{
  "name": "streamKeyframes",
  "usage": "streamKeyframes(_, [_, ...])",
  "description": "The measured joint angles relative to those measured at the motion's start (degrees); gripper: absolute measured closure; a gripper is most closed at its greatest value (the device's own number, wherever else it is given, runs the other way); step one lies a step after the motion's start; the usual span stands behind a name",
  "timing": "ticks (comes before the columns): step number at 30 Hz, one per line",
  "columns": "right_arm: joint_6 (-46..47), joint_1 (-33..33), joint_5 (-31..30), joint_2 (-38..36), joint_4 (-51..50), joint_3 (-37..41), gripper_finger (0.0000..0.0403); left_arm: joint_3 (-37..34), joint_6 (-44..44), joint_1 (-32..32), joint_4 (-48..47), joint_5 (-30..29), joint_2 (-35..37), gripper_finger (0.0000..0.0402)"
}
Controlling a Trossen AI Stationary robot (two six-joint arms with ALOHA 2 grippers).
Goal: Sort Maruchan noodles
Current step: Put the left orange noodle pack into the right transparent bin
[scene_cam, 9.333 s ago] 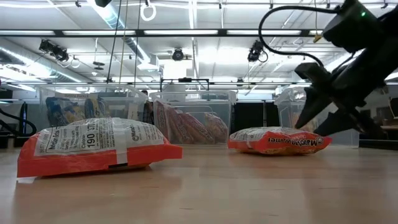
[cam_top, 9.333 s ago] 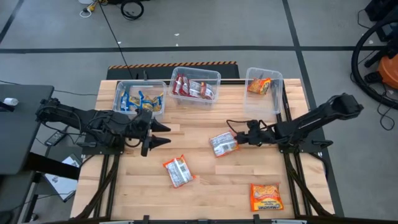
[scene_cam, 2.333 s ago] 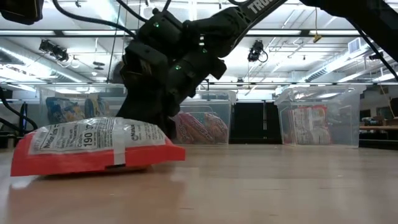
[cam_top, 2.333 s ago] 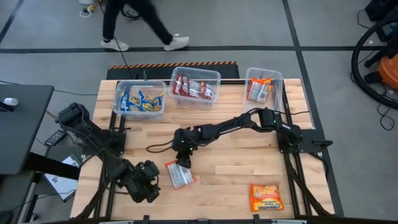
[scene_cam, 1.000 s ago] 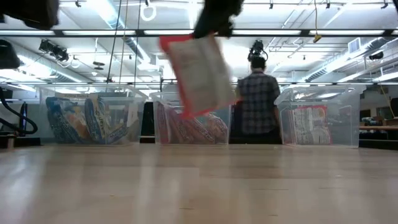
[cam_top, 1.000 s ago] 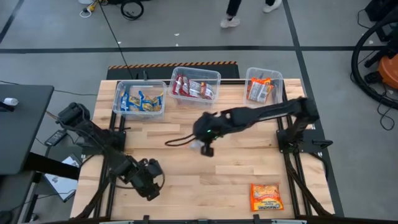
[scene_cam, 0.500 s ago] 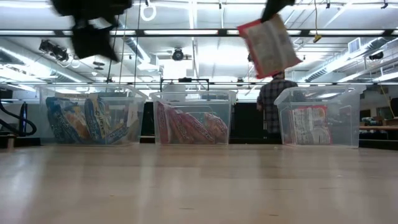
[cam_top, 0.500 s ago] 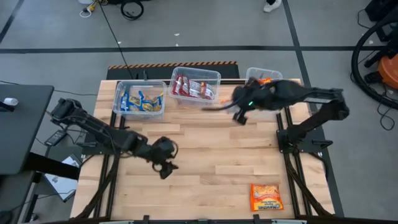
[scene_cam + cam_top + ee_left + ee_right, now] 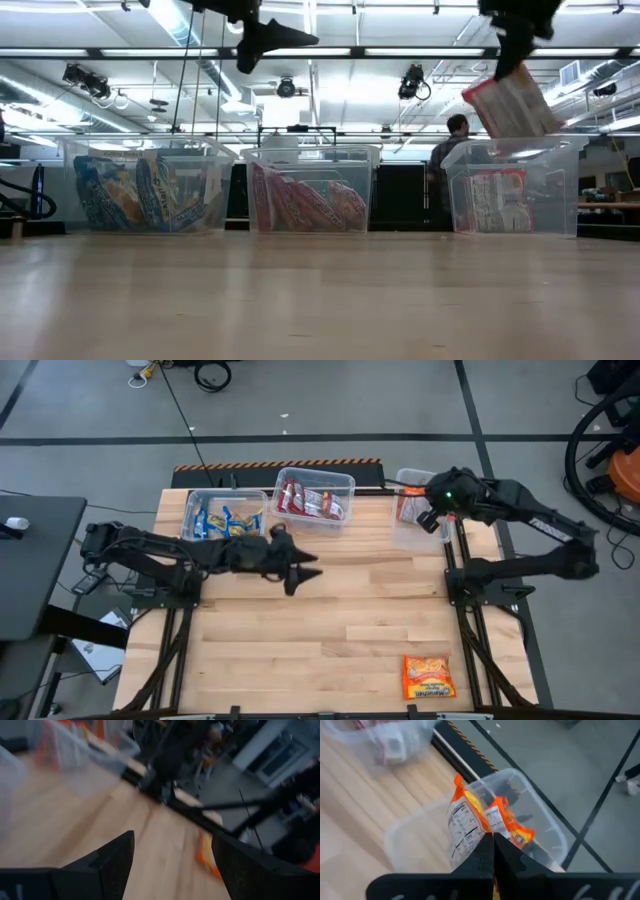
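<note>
Over the clear plastic tub at the far right corner of the light wooden table [image 9: 340, 610], the right gripper [image 9: 434, 520] hung with its dark fingers pinched together on the top edge of an orange-and-silver ramen packet [image 9: 465, 827], and the packet dangled straight down above that right-hand tub [image 9: 515, 190], its lower end just at the rim! From table height the held packet [image 9: 510, 105] tilted slightly, with another orange-edged packet [image 9: 495, 200] already standing inside the tub below it. Next to that tub, toward the left, sat the middle clear tub [image 9: 315, 498] loaded with dark red-and-silver packets [image 9: 310, 503], and beyond it the left clear tub [image 9: 225, 517] with blue-and-yellow packets [image 9: 225, 522]. One lone orange-and-yellow packet [image 9: 427, 677] lay flat on the table at the near right, well apart from all three tubs. Meanwhile the left gripper [image 9: 303, 570] stretched out over the table just in front of the middle tub, its two dark fingers [image 9: 107, 865] spread wide apart and holding nothing; its wrist camera caught a blur of that lone orange packet beyond them. Behind the tubs, out in the room, a person in a checked shirt [image 9: 450, 170] stood beside the right-hand tub.
</note>
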State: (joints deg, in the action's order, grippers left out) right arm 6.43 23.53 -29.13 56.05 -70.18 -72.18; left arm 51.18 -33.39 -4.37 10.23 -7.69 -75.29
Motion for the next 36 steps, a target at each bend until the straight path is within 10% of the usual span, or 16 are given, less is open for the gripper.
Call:
streamKeyframes(16, [-10.6,20.31,14.0,-5.67,37.3,33.83,0.04,0.0,-1.45,4.53,1.33,1.63,-0.04,0.0131])
streamKeyframes(36, [-11.39,31.52,22.99,2.47,46.39,36.32,0.0387,-0.02,-3.35,4.13,1.45,1.6,-0.04,0.0131])
